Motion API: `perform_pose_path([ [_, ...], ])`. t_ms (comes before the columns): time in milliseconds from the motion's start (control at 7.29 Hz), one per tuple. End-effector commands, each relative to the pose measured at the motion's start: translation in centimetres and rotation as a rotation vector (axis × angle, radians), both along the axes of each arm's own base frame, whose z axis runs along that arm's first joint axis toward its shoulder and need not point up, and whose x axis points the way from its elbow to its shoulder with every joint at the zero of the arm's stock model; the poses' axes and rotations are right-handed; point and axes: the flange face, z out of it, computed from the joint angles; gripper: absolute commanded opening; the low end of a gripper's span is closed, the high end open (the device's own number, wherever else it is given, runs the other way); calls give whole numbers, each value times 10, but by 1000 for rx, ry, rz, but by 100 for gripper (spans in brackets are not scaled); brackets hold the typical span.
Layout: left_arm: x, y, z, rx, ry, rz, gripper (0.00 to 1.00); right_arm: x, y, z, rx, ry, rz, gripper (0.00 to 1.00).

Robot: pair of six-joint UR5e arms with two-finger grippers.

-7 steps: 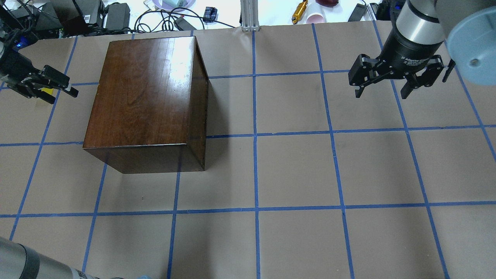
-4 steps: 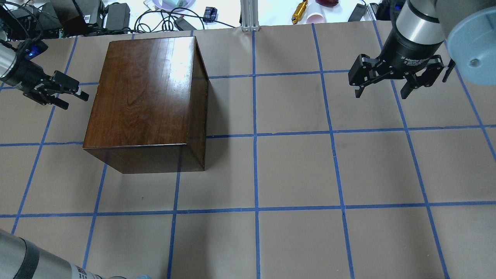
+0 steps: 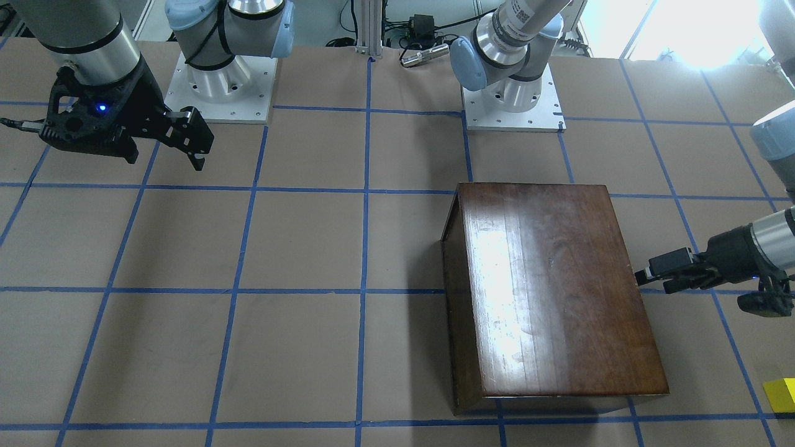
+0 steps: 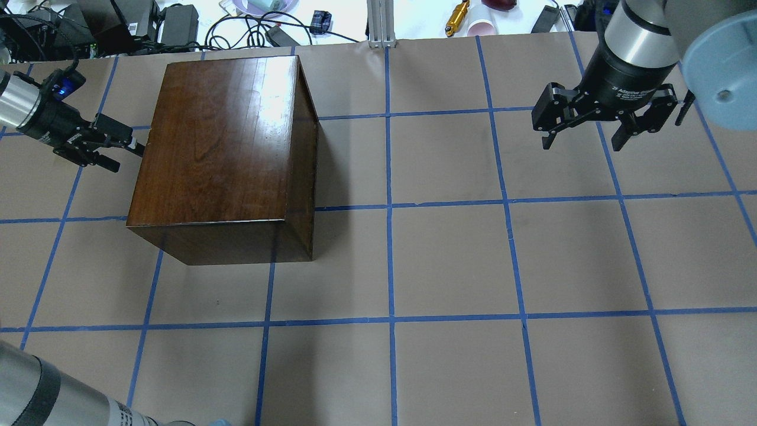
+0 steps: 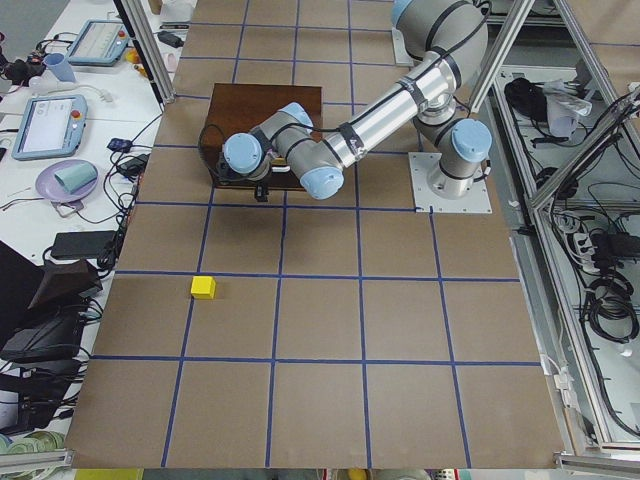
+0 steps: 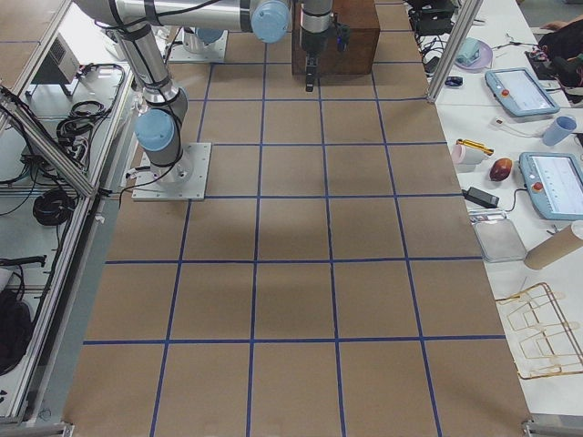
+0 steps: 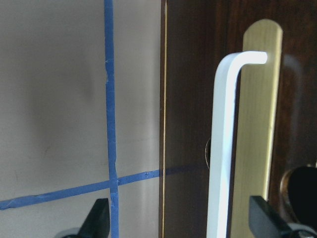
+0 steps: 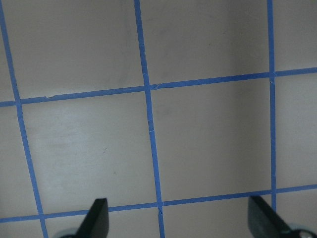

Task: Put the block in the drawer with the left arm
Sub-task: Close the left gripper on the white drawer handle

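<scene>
The yellow block lies on the table left of the cabinet, apart from both grippers; it also shows in the exterior left view and is hidden by my left gripper in the overhead view. The dark brown cabinet has its drawer shut. The left wrist view shows the drawer's front panel with a white handle on a brass plate. My left gripper is open and empty, close in front of that handle, its fingertips on either side of it. My right gripper is open and empty, hanging over bare table far right.
The table is brown paper with a blue tape grid. Cables, power bricks and small items lie beyond the far edge. The two arm bases stand at the robot's side.
My left gripper has moved right, from a short way off the cabinet to just in front of its left face. The right arm has not moved.
</scene>
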Motion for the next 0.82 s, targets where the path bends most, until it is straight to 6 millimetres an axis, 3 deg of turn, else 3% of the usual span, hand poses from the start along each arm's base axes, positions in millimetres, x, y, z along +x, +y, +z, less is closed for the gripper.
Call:
perform_pose_path([
  [0, -3, -5, -10, 1, 2, -6, 100, 0, 0, 0, 0, -1, 0, 100],
  [686, -7, -13, -26, 4, -3, -21, 98, 0, 0, 0, 0, -1, 0, 100],
])
